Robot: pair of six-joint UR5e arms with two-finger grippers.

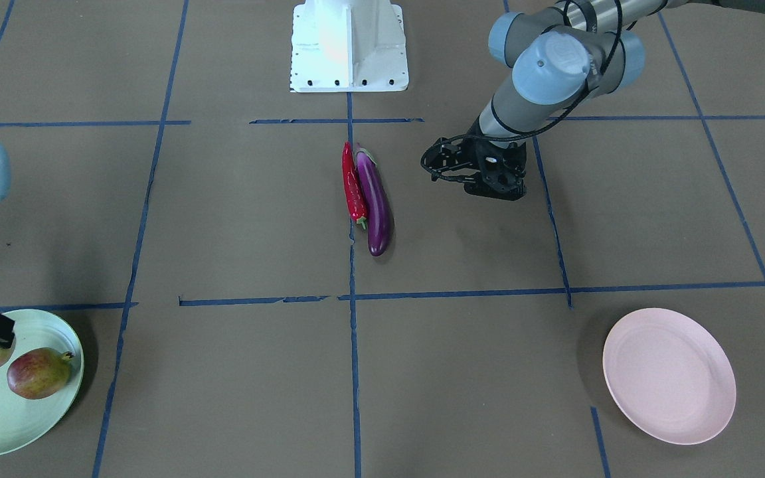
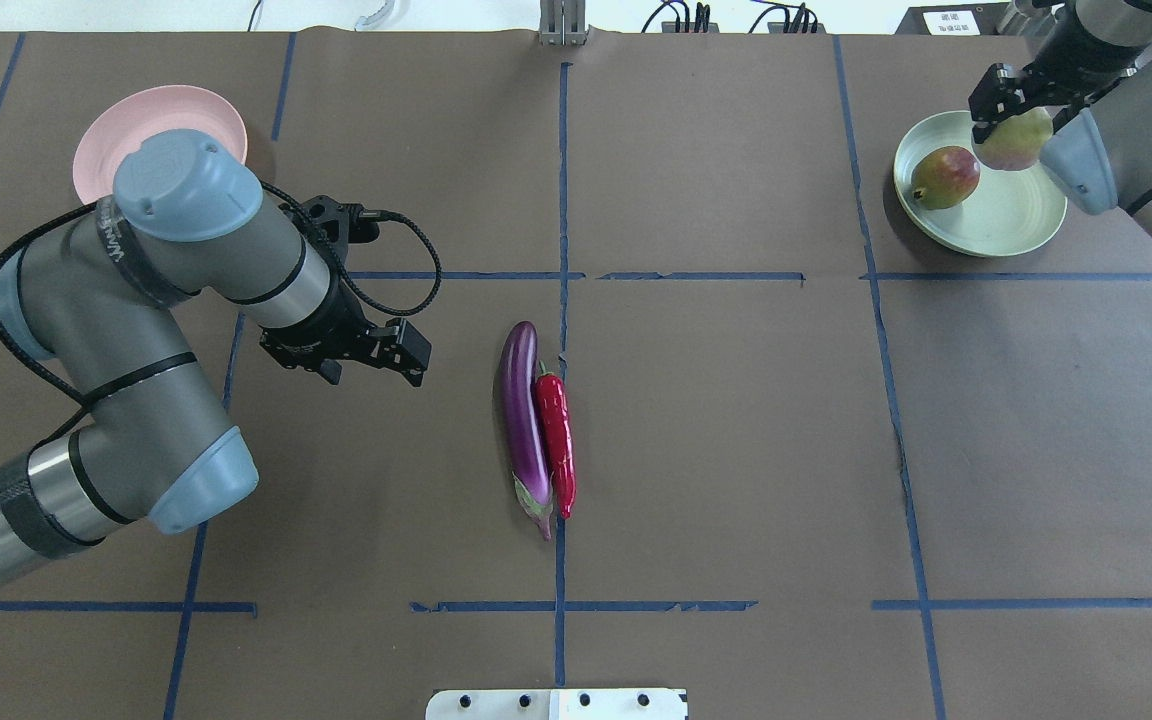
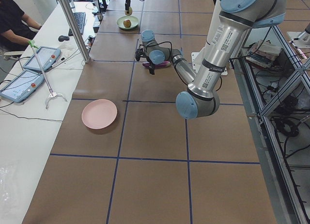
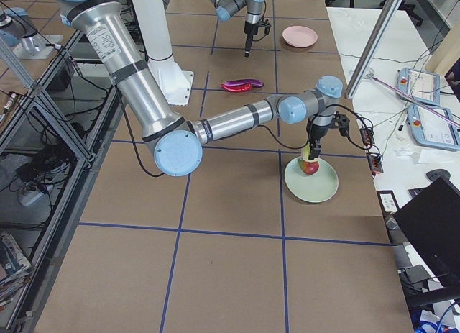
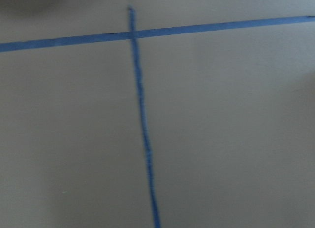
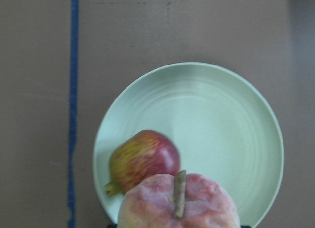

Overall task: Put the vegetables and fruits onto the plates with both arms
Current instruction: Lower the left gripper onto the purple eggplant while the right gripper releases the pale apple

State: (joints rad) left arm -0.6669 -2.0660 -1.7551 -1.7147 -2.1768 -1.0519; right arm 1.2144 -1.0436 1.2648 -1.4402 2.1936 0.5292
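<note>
Right end effector [image 2: 1008, 118] grips pale apple-like fruit [image 6: 179, 208] above mint plate [image 6: 231, 119]; dark red fruit [image 6: 145, 159] lies on plate. Eggplant [image 2: 521, 420], chili [image 2: 556, 440] touch at tabletop [image 2: 736, 450] centre. Left end effector [image 2: 376, 355] at their 9 o'clock in overhead view, open. Pink plate [image 1: 668, 375] at 10 o'clock. Lettering on left arm [image 2: 136, 330] unreadable.

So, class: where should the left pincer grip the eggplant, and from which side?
Take the eggplant probably from above, gripping across its slim width, near the rounded end away from the robot. Both sides are free there; nearer the cap the chili lies against it.
</note>
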